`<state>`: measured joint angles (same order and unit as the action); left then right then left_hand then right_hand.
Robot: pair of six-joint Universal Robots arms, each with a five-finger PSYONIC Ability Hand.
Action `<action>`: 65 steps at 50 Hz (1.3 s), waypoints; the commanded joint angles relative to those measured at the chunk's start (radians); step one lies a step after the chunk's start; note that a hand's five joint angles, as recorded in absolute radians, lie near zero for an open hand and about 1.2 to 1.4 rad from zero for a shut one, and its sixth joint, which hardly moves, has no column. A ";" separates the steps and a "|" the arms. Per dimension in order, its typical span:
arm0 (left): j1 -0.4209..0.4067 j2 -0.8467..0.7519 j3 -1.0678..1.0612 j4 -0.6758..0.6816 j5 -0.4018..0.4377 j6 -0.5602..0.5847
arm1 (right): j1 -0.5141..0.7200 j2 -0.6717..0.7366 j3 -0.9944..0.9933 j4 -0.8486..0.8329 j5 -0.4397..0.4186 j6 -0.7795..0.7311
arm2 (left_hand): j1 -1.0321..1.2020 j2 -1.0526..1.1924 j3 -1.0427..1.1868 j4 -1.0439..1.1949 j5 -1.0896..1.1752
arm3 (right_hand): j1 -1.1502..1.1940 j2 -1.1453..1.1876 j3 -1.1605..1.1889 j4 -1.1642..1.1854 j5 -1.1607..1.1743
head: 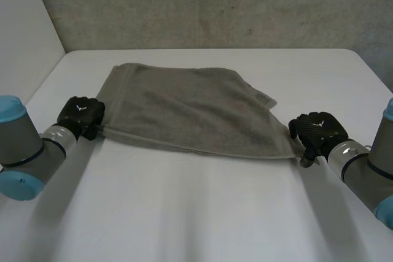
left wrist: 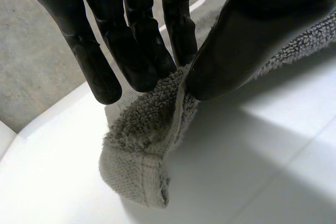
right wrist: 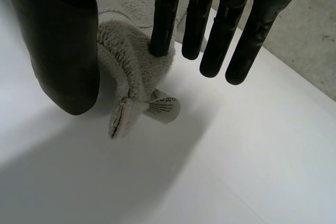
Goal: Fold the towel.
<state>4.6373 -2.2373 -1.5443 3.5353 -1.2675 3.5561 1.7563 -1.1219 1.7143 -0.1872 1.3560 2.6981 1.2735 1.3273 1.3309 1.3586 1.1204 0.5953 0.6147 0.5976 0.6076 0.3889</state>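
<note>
Nearest in the head view, the left arm (head: 24,151) and the right arm (head: 368,170) are seen reaching in over the white worktop (head: 196,213) from either side. Each arm is ended by a black robot hand set at a near corner of the grey towel (head: 190,108).

The near left corner is pinched by the left robot hand (head: 81,115). In the left wrist view the terry cloth is pressed by the thumb (left wrist: 236,40) against the straight fingers (left wrist: 142,61), and the hemmed tip of the corner (left wrist: 134,174) is left hanging below the fingertips, just above the worktop.

The near right corner lies within the open right robot hand (head: 316,128). In the right wrist view the cloth lies between the open thumb (right wrist: 63,51) and one straight finger (right wrist: 164,19), while the other fingers (right wrist: 239,51) are held straight and apart from the cloth. A small white label (right wrist: 164,107) is seen sticking out of the bunched corner beside the thumb.

Between the two hands the near edge of the towel is drawn in a fairly straight line. Beyond it the rest of the towel is spread on the worktop, with a second layer showing at the far right corner. Farther back, the worktop is bounded by a grey wall (head: 215,4).
</note>
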 commanded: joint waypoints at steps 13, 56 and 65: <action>0.008 0.050 -0.020 -0.003 -0.001 -0.010 | -0.011 0.050 -0.025 -0.031 0.000 0.173 | 0.123 0.069 0.065 0.038 0.101 | 0.801 0.782 0.799 0.789 0.833; -0.026 0.291 0.322 -0.266 -0.004 -0.224 | 0.054 -0.003 -0.841 0.405 0.155 -0.366 | 0.123 0.069 0.065 0.038 0.101 | 0.801 0.782 0.799 0.789 0.833; -0.087 0.065 0.879 -0.314 -0.142 -0.233 | 0.126 0.203 -1.287 0.238 0.229 -0.373 | 0.123 0.069 0.065 0.038 0.101 | 0.801 0.782 0.799 0.789 0.833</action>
<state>4.5757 -2.0761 -0.9851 3.2484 -1.3200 3.3306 1.8562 -1.0065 0.6760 0.1506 1.5577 2.3122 1.2807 1.3525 1.3546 1.3635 1.1442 1.3300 1.3315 1.3426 1.3466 1.1727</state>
